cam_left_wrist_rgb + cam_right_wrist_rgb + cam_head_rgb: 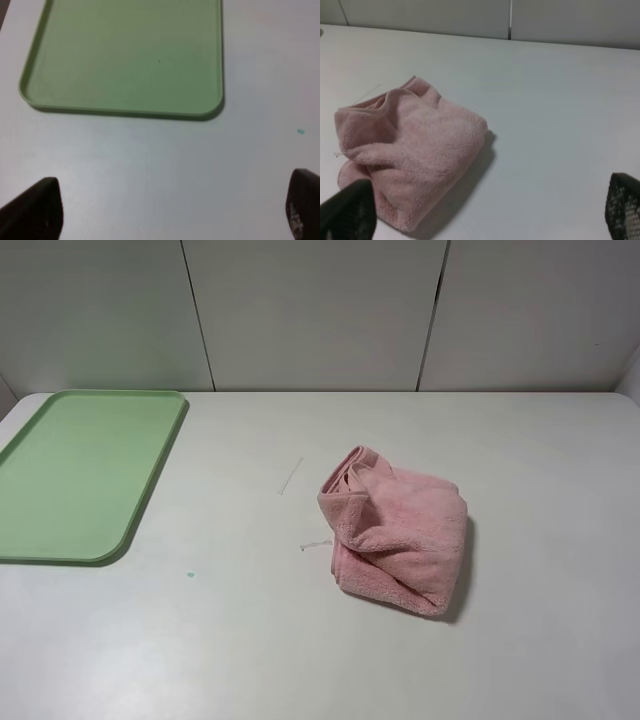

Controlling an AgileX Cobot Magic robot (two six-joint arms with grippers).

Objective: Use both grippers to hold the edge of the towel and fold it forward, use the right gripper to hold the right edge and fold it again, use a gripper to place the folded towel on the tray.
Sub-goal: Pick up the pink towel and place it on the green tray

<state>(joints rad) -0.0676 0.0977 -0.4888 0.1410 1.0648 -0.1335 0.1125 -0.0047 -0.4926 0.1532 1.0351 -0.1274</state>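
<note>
On the table (250,640), towel (395,530) lay crumpled, well apart from tray (80,475); left gripper (172,207) and right gripper (485,210) gaped wide, empty.

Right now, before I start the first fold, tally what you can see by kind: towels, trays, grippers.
Towels: 1, the pink towel, lying in a crumpled heap.
Trays: 1, the light green tray.
Grippers: 2, the left gripper and the right gripper, both open and holding nothing.
Total: 4.
</note>
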